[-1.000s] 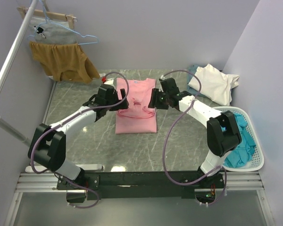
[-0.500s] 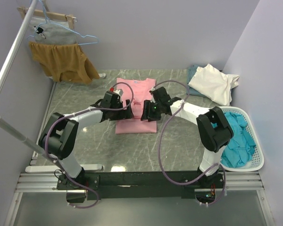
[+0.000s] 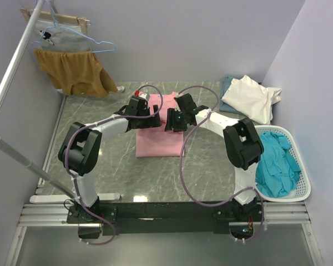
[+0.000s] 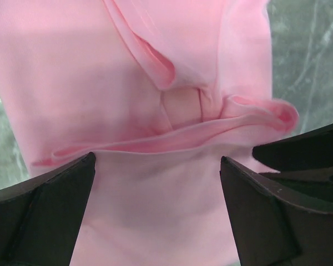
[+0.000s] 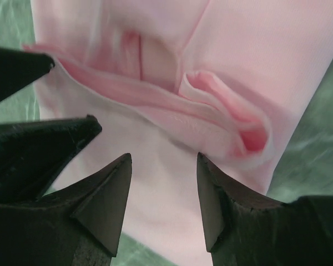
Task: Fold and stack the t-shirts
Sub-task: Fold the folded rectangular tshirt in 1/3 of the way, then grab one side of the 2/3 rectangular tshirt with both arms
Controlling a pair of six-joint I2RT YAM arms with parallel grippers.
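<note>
The pink t-shirt (image 3: 158,145) lies on the surface (image 3: 111,160) directly beneath the left end effector (image 4: 158,166), spread wide, and the right end effector (image 5: 164,160), part-open; both are released. The cotton looks limp and light, so pinch the raised fold edge.

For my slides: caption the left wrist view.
Open left pincer above a crease in the pink t-shirt.

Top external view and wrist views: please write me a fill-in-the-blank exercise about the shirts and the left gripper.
The t-shirt lying at the middle is ____ in colour.
The teal shirts lie inside a white ____.
The left gripper hovers over the t-shirt with jaws wide ____.
Missing words: pink; basket; open.
</note>
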